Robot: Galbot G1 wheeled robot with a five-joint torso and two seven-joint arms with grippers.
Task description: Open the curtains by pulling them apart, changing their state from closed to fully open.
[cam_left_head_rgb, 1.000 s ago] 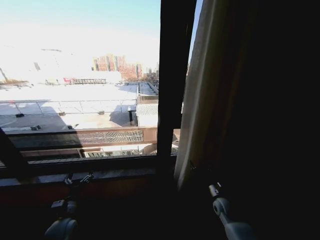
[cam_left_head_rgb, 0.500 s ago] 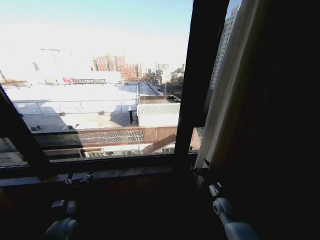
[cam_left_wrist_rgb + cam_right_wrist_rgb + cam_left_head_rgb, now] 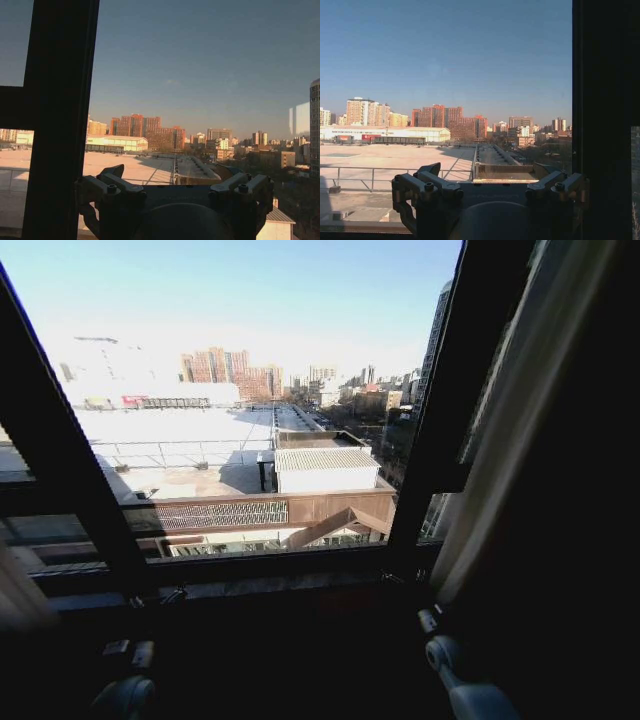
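Both claws released at the sill, window nearly bare.

The left gripper and the right gripper each sit with fingers spread and nothing between them, facing the glass. In the head view the left gripper sits at about 7 o'clock and the right gripper at 5 o'clock, both by the dark window sill. The sheer cream-white pleated curtains are bunched at 3 o'clock, with a pale fold at 9 o'clock. To finish well, I judge each panel needs pushing hard against its side, gripping a pleat low and drawing steadily. Dark window-frame posts cross a sunlit city beyond.
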